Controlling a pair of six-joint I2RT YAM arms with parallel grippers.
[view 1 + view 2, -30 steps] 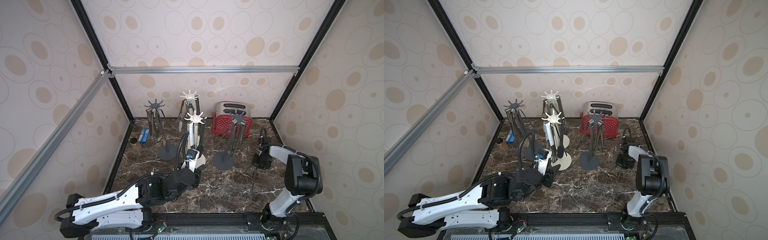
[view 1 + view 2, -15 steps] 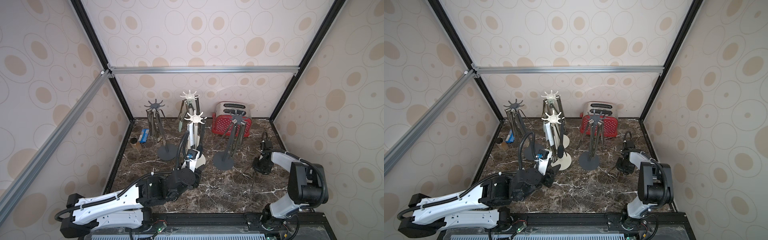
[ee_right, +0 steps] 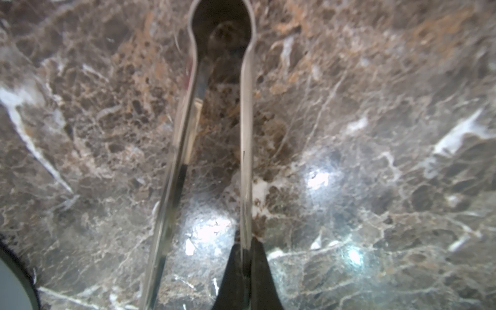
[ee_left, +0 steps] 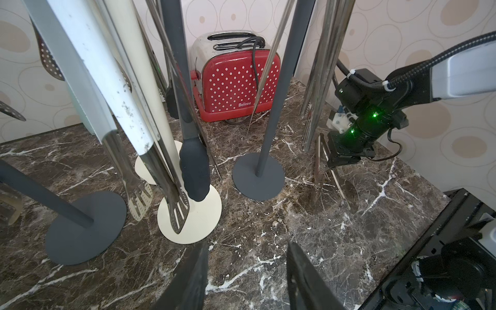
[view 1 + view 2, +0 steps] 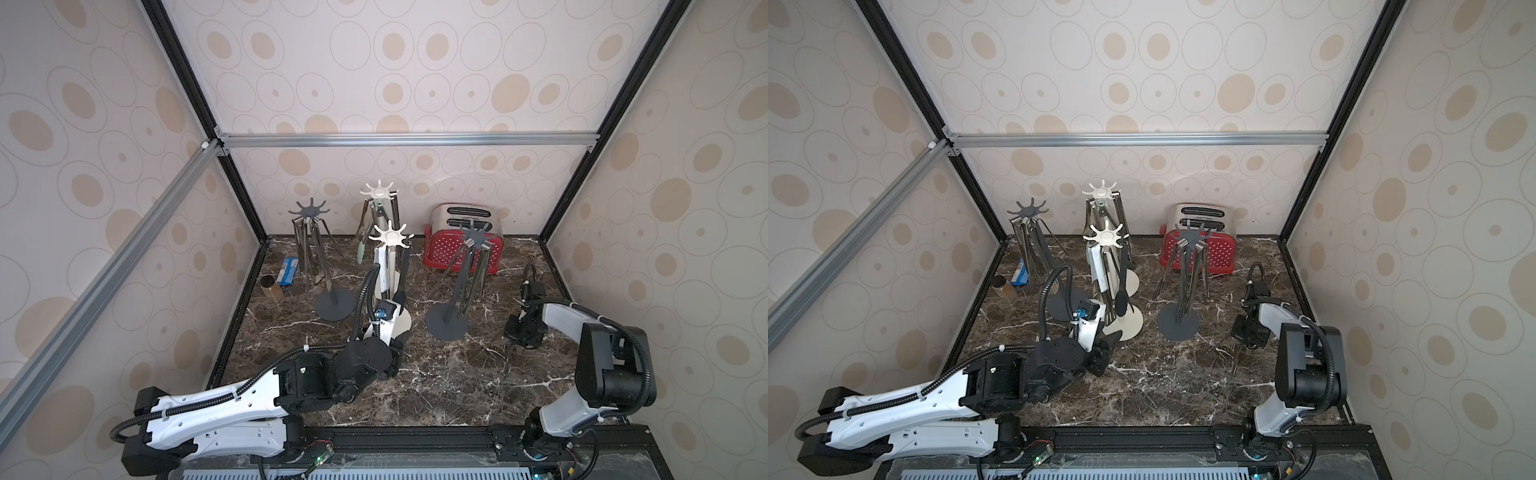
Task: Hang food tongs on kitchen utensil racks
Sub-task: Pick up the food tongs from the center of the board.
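Tongs (image 3: 245,134) are clamped by one arm in the right gripper (image 3: 243,271): pick-up seems in hand. Next, a lift to the rack (image 5: 477,237) beside it is called for. Left gripper (image 4: 247,249) is seen part-open, empty.

The dark, white-veined marble surface (image 5: 415,395) carries four kitchen utensil racks (image 5: 446,322) on round bases, two dark grey and two cream. A red toaster (image 5: 440,251) stands at the back. A blue box (image 5: 288,271) and a small brown cylinder (image 5: 272,287) lie by the left edge. On the right, steel food tongs (image 4: 316,171) seem to touch it with their tips.
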